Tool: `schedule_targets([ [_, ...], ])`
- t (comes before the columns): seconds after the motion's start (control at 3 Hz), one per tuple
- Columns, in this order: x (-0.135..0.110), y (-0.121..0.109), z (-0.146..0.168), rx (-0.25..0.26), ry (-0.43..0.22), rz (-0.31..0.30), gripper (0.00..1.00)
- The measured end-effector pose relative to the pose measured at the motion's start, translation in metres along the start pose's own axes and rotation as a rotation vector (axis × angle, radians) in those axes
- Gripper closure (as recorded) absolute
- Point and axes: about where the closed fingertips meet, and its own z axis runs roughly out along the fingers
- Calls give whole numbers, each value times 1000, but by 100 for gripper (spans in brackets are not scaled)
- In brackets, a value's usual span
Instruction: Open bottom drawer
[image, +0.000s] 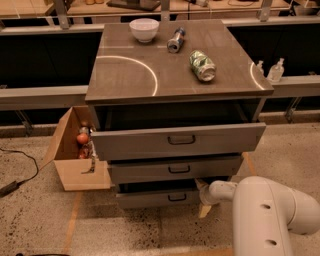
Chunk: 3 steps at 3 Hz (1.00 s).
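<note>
The bottom drawer (150, 199) is the slimmest grey-brown front, lowest in the cabinet, with a small dark bar handle (177, 197). It stands pulled out a little, with a dark gap above it. My gripper (202, 197) is at the drawer's right end, on a white arm (265, 212) coming in from the lower right. Its tan fingers (204, 210) are spread apart, one above and one below, at the drawer front's right edge. I cannot tell whether they touch the drawer.
The middle drawer (172, 169) and top drawer (177, 140) stand pulled out above it. On the cabinet top lie a white bowl (144, 29), a blue and silver can and a green can (202, 65). An open cardboard box (75, 160) stands on the floor to the left.
</note>
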Motion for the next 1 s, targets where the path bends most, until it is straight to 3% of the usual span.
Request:
schedule_targets([
  [0.33, 2, 1, 7, 4, 9, 10, 0],
  [0.67, 0, 1, 14, 13, 8, 20, 15],
  [1.0, -3, 0, 17, 19, 0, 21, 38],
])
